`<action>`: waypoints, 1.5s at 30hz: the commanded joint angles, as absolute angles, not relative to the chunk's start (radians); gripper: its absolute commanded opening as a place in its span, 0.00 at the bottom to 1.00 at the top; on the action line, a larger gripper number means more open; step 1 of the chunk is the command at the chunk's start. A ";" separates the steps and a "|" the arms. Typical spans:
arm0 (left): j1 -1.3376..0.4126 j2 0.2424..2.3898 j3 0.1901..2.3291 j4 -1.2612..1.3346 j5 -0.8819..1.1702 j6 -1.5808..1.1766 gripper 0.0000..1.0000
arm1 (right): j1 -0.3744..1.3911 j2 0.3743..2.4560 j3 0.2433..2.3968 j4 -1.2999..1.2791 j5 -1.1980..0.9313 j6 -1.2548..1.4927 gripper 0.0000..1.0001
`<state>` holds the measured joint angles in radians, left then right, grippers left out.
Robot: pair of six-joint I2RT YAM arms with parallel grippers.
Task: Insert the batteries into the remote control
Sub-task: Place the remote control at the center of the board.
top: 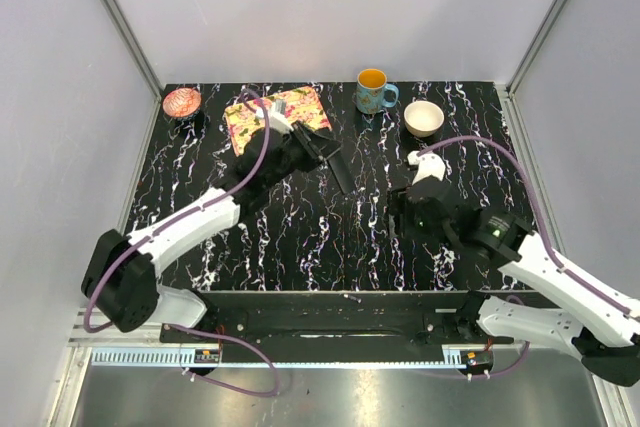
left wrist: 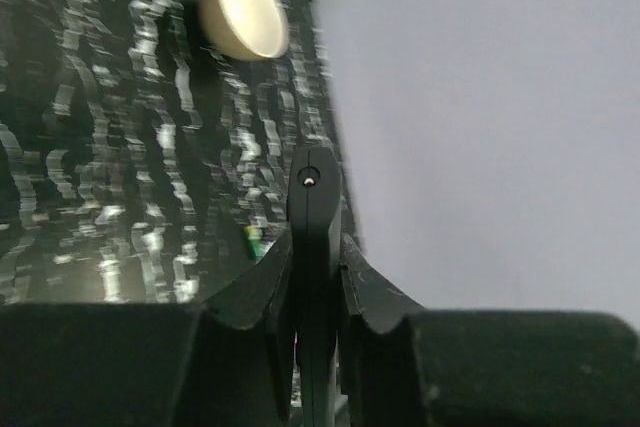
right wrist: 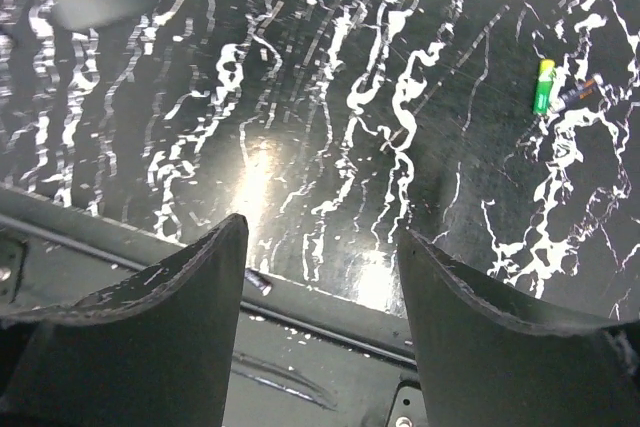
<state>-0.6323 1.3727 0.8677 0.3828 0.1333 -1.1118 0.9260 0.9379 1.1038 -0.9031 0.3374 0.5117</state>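
Observation:
My left gripper (top: 312, 147) is shut on the black remote control (top: 340, 172) and holds it just right of the floral tray (top: 250, 119). In the left wrist view the remote (left wrist: 313, 197) stands edge-on between the closed fingers (left wrist: 255, 292). My right gripper (top: 398, 215) is open and empty, well above the table near the front edge; the right wrist view shows its jaws (right wrist: 322, 232) wide apart. A green-and-yellow battery (right wrist: 543, 85) and a darker slim battery (right wrist: 580, 92) lie side by side on the table beyond it. I cannot make them out in the top view.
A blue mug (top: 375, 92) and a cream bowl (top: 423, 117) stand at the back; the bowl also shows in the left wrist view (left wrist: 243, 9). A pink dish (top: 182, 102) sits at the back left. The black front rail (right wrist: 330, 317) lies under the right gripper.

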 commanded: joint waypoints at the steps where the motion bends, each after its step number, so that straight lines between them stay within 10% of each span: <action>1: -0.669 1.360 1.092 -0.417 -0.204 -0.795 0.00 | 0.923 0.959 1.028 -0.761 0.483 0.592 0.70; 14: -0.699 1.814 1.538 -1.155 -0.830 -0.756 0.00 | 0.922 0.904 0.933 -0.669 0.462 0.561 0.71; 21: -0.683 2.038 1.583 -1.036 -0.713 -0.654 0.00 | 0.922 0.894 0.931 -0.658 0.433 0.563 0.71; 29: -0.678 2.091 1.586 -0.920 -0.603 -0.588 0.31 | 0.922 0.828 0.922 -0.678 0.431 0.557 0.71; 34: -0.687 2.068 1.557 -0.871 -0.561 -0.580 0.67 | 0.923 0.816 0.922 -0.692 0.446 0.557 0.71; 45: -0.664 1.520 1.301 -0.666 -0.464 -0.589 0.87 | 0.922 0.766 0.862 -0.701 0.497 0.572 0.72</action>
